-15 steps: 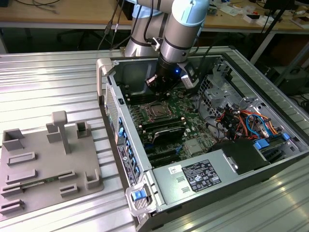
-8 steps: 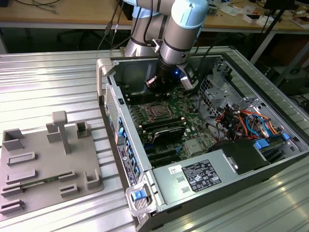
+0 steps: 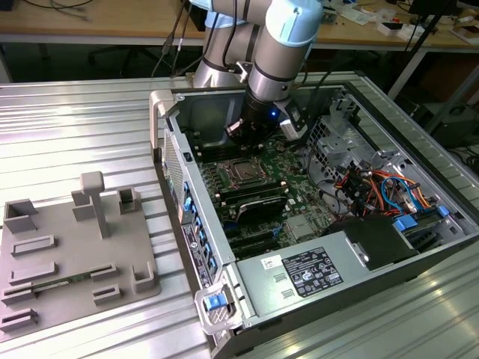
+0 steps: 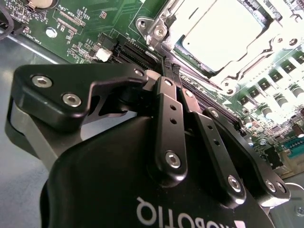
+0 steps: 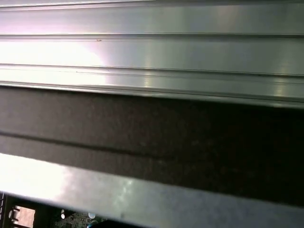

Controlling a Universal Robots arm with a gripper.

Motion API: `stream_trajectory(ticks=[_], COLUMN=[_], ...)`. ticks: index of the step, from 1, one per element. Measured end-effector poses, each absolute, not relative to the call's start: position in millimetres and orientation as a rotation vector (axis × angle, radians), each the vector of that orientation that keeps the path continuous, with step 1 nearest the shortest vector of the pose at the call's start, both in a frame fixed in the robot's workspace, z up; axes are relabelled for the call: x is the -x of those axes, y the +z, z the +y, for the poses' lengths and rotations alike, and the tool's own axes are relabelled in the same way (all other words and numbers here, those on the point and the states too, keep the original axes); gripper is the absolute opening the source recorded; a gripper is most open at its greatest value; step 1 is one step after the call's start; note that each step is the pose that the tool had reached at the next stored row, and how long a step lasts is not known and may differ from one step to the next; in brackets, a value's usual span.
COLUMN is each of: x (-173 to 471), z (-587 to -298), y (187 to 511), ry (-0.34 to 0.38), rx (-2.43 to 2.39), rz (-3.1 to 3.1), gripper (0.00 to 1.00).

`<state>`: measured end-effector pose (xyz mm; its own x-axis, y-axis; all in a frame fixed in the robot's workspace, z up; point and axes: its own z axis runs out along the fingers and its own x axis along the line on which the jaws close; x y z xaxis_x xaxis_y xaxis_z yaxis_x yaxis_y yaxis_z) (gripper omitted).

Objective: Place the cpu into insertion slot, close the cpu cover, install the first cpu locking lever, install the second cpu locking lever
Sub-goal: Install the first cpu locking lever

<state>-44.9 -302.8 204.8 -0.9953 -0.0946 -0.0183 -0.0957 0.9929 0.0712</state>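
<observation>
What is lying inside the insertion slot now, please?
The cpu lies flat inside the insertion slot, with the silver cpu cover around it. The socket contacts under the chip are covered.

- Even overhead light fell across the ribbed silver metal bench [image 3: 90, 120] in the exterior view, leaving pale sheen along its ridges.
- In the second wrist view, glare washed out the flat grey-silver square cpu [image 4: 223, 33]; the black gripper [image 4: 166, 69] was sharp close up.
- The first wrist view was soft, streaked with reflections.
</observation>
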Motion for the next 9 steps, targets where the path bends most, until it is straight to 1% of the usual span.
stream_trajectory(ticks=[9], x=[44.9], z=[-307.1], y=[204.8], ry=[0.116], rx=[0.149], rz=[3.121], gripper=[0.11])
